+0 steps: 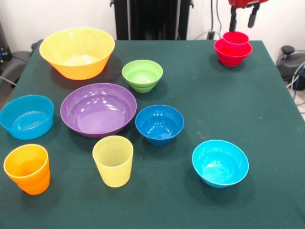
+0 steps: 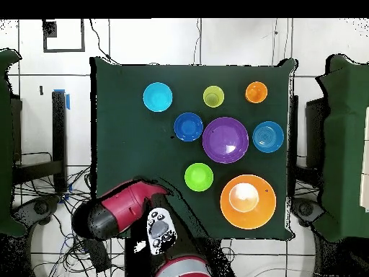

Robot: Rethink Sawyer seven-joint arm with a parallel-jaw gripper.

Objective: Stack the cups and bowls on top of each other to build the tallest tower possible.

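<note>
- One storey built so far: the red cup (image 1: pixel 236 39) sits nested in the red bowl (image 1: pixel 232 53) at the table's (image 1: pixel 205 105) one o'clock corner in the front view. That's the whole tower.
- The gripper (image 1: pixel 242 18) hangs just above it, jaws apart and holding nothing.
- Eight pieces wait loose on the table: yellow-orange bowl (image 1: pixel 77 52) at eleven o'clock, lime bowl (image 1: pixel 142 75), purple bowl (image 1: pixel 98 109) centre, dark blue bowl (image 1: pixel 159 124), light blue bowl (image 1: pixel 26 116) at nine, cyan bowl (image 1: pixel 220 163) at five, orange cup (image 1: pixel 27 168) and yellow cup (image 1: pixel 113 160) near six to seven.
- By my reckoning, barely begun.
- No brands, labels or legible writing anywhere.
</note>
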